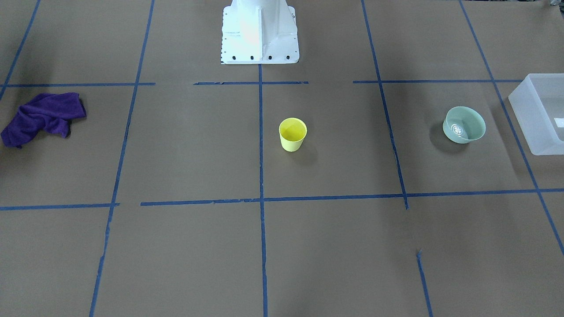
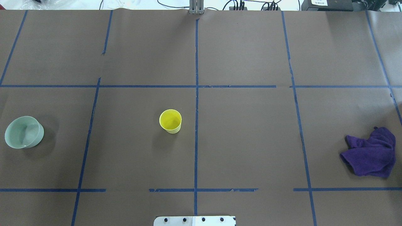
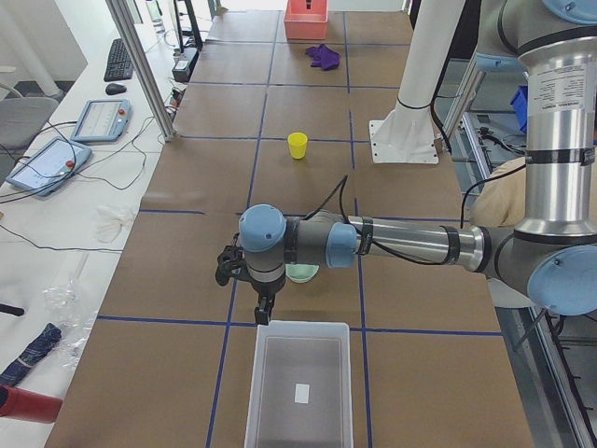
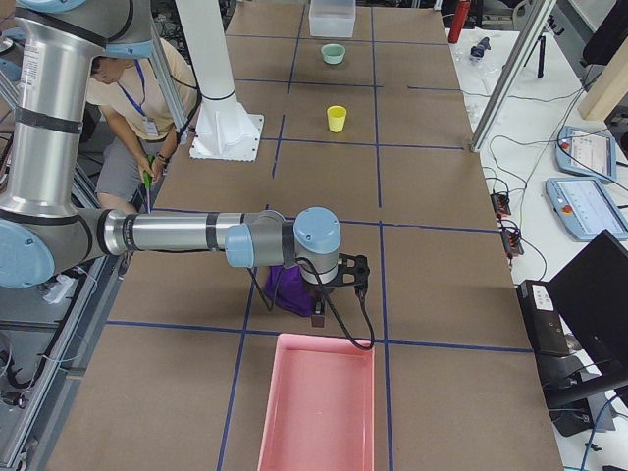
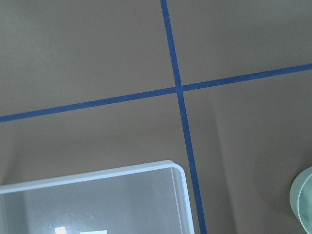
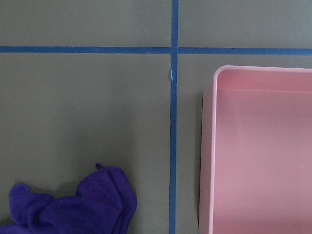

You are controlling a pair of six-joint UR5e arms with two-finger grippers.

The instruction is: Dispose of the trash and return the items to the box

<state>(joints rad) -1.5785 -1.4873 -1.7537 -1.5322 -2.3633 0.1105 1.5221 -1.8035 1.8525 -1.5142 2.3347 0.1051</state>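
Cannot tell the jaw state of the left gripper (image 3: 264,313), low centre in the left side view by the upper rim of the box (image 3: 300,392). Same for the right gripper (image 4: 319,312), mid-frame in the right side view between purple cloth (image 4: 283,292) and pink tray (image 4: 316,402). Upright yellow cup (image 1: 292,134) at centre of the front view, well apart from mint-green bowl (image 1: 464,124), itself near the box at right edge.

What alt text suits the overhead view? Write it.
A yellow cup stands upright near the middle of a brown table gridded with blue tape. A green bowl sits at the left edge, a purple cloth at the right.
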